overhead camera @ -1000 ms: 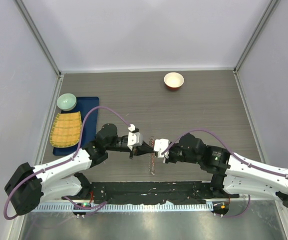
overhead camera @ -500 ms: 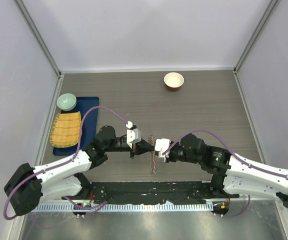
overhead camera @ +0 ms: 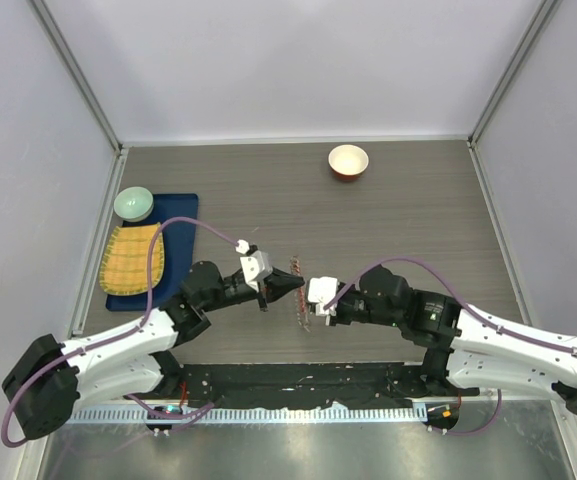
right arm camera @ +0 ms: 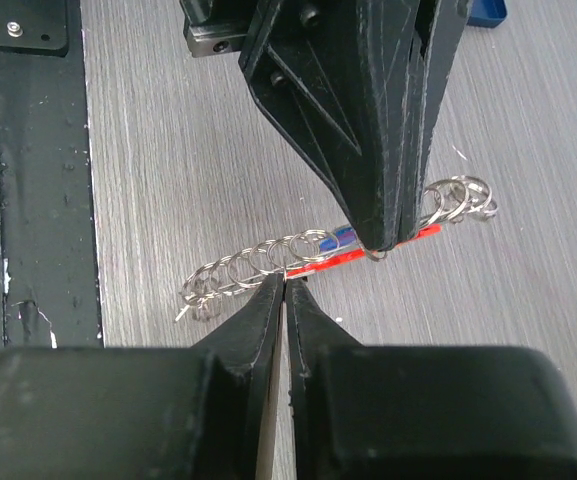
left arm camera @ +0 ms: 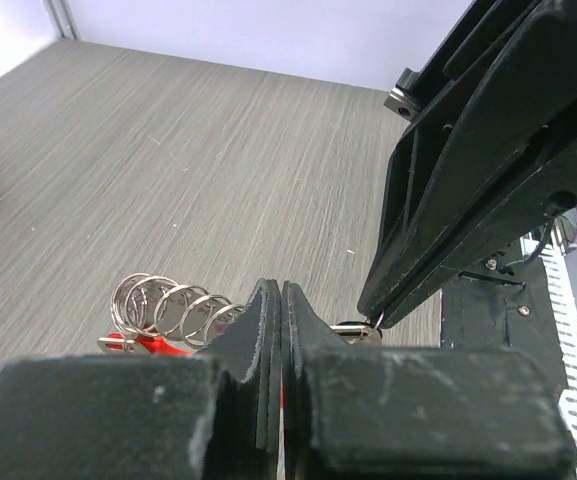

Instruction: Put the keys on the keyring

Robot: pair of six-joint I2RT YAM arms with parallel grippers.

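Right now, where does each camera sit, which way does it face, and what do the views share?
Top external: above and behind the arm bases, looking down on the table; both arms show, the left gripper and the right gripper close together at the keyring.
Left wrist: on the left arm's wrist, looking along its own shut fingers at the right gripper.
Right wrist: on the right arm's wrist, looking past its own shut fingers at the left gripper.
Shared: all three show the keyring.
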